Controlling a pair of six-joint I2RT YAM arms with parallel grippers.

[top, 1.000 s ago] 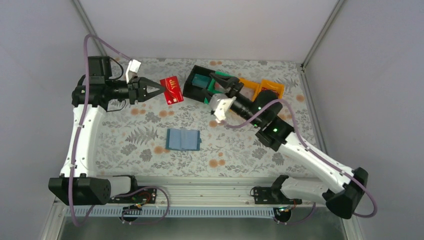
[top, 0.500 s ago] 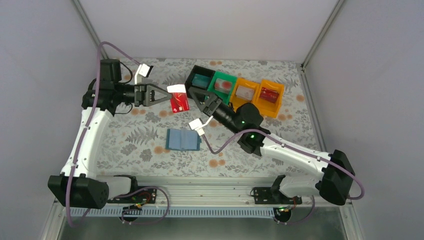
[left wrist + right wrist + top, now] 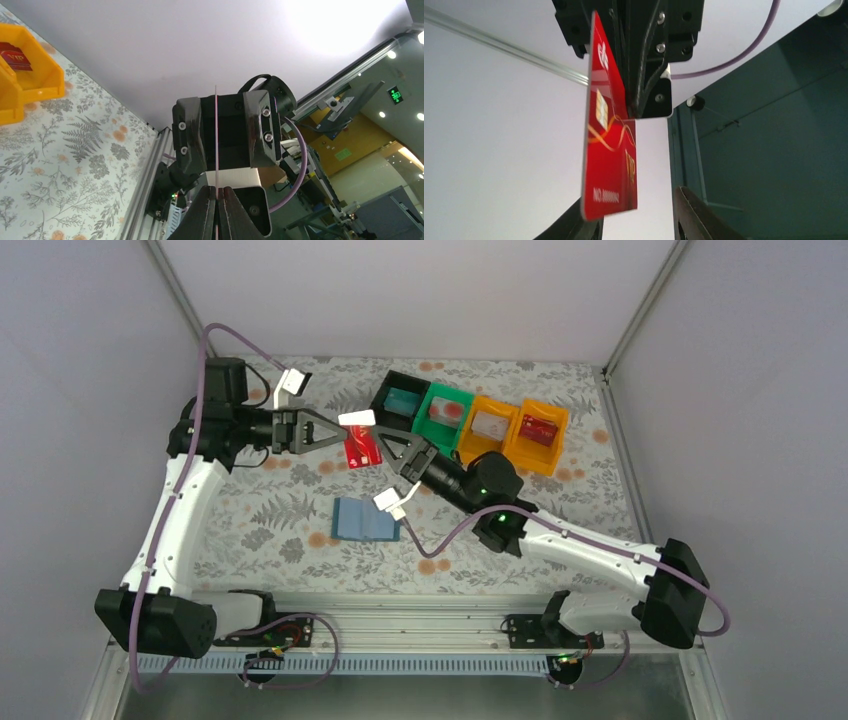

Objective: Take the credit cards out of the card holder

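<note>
My left gripper (image 3: 343,432) is shut on a red credit card (image 3: 362,448) and holds it in the air above the table, left of the bins. In the left wrist view the card (image 3: 216,150) shows edge-on between the closed fingertips (image 3: 218,192). My right gripper (image 3: 388,447) faces it from the right, jaws apart. In the right wrist view the card's lower edge (image 3: 611,160) hangs between the two fingers (image 3: 636,220), close to the left one, with a gap to the right one. The blue card holder (image 3: 366,520) lies open on the table below them.
Four bins stand in a row at the back: black (image 3: 399,377), green (image 3: 452,392) and two orange (image 3: 500,403) (image 3: 548,408), each with a card inside. The table's back wall is just behind them.
My right arm swung left from the bins to the held card, and its jaws narrowed. My left gripper carried the red card a little to the right.
</note>
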